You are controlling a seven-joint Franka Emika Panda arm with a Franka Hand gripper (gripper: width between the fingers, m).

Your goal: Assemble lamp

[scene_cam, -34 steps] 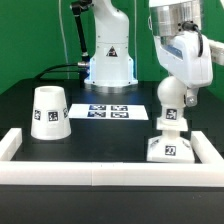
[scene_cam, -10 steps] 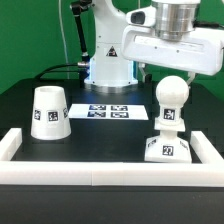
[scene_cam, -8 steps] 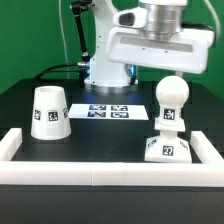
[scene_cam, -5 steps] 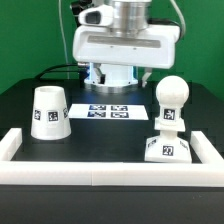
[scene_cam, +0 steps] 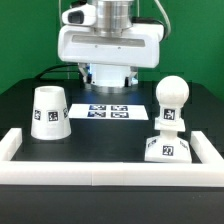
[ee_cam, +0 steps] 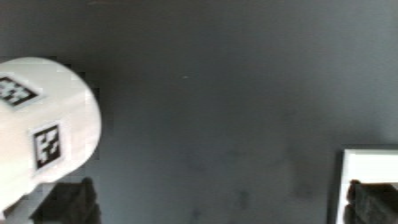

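Leftward in the exterior view, the gripper (scene_cam: 110, 78) has left the bulb (scene_cam: 171, 102) on the base (scene_cam: 166, 148). Wrist view alone shows parted fingers (ee_cam: 71, 200) beside the shade (ee_cam: 45, 115).

I see a glossy white arm with a broad, boxy white wrist block (scene_cam: 110, 45), grey joint rings, black cables behind, and dark fingertips (ee_cam: 68, 203).

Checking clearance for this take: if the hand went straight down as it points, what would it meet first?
The hand would probably meet bare table beside the shade; depth unclear.
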